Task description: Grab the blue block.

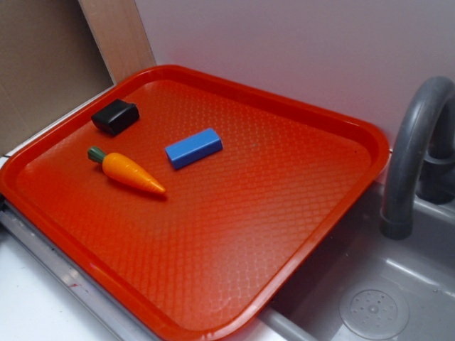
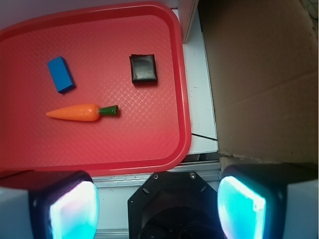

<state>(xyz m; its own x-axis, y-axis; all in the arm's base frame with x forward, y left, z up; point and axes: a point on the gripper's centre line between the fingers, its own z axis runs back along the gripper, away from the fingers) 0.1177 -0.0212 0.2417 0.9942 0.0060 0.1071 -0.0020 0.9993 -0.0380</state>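
Your blue block (image 1: 193,148) lies flat on the red tray (image 1: 298,234), just up and left of the tray's middle in the exterior view, nothing touching it. The toy carrot (image 1: 126,171) sits at about 8 o'clock from the block, near but apart, green top pointing to 10 o'clock and tip to 4. The black rounded block (image 1: 115,116) is at about 10 o'clock from the blue one, close to the tray's far-left rim. Only the exterior view gives you the grey faucet (image 1: 412,156) at 3 o'clock and the grey sink (image 1: 370,305) with its drain at the lower right, tucked under the tray's corner; no arm shows there at all. In the wrist view the layout flips: blue block (image 2: 61,74) at upper left of the tray (image 2: 144,144), carrot (image 2: 82,112) at 5 o'clock from it with its green top pointing to 3 o'clock, black block (image 2: 143,68) off at 3 o'clock. Only this view shows you the gripper (image 2: 157,206): two pads glowing cyan, one finger (image 2: 72,209) at lower left and the other at lower right, jaws spread wide with nothing between them but the black mount. The jaws hang outside the tray's near rim, over the white desk (image 2: 202,99) edge, well apart from the blue block, which sits at roughly 11 o'clock from them. You also get brown cardboard (image 2: 259,74) filling the right side here; the exterior view shows only a piece of it at upper left.
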